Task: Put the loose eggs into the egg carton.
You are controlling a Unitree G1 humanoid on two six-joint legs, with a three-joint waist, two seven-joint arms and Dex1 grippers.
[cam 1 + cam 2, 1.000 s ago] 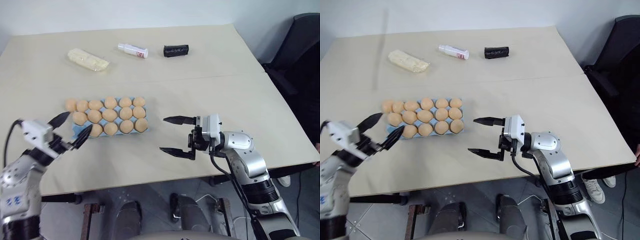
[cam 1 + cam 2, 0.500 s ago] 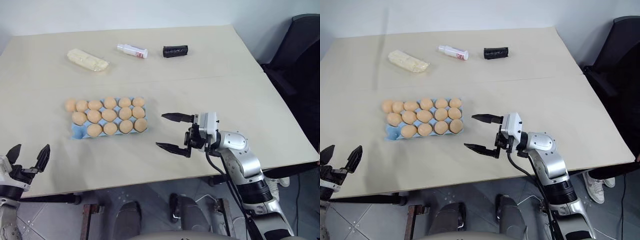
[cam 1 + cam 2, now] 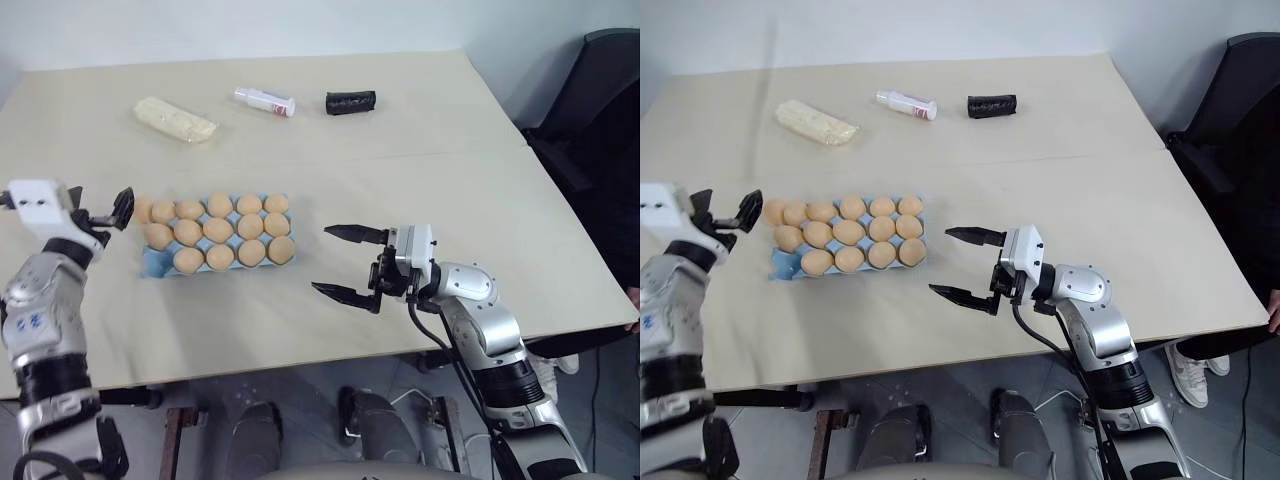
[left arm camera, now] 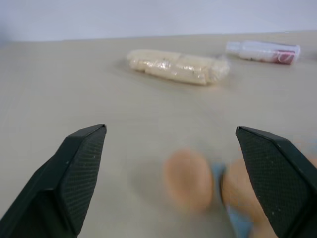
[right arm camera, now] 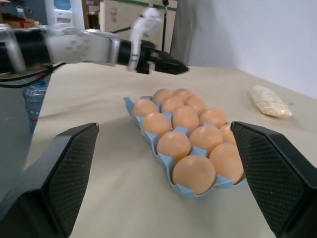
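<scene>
One loose egg [image 3: 141,210] lies on the surface just left of the egg carton [image 3: 152,262]; left gripper [image 3: 97,216], fingers apart, lines up beside it. Right gripper [image 3: 348,264] waits, fingers apart, empty.

The bench [image 3: 420,150] is a pale beige with a faint seam across it. The eggs [image 3: 220,230] are a smooth tan-orange, all alike, and the egg carton [image 3: 153,264] under them is light blue. In the upper left of the frame lies a pale yellow wrapped block [image 3: 176,119]; beside it is a white bottle [image 3: 265,101] with a red label, then a black roll [image 3: 350,101]. Both pincers, left pincer [image 3: 103,215] and right pincer [image 3: 348,263], have black fingers on white and silver arms.
</scene>
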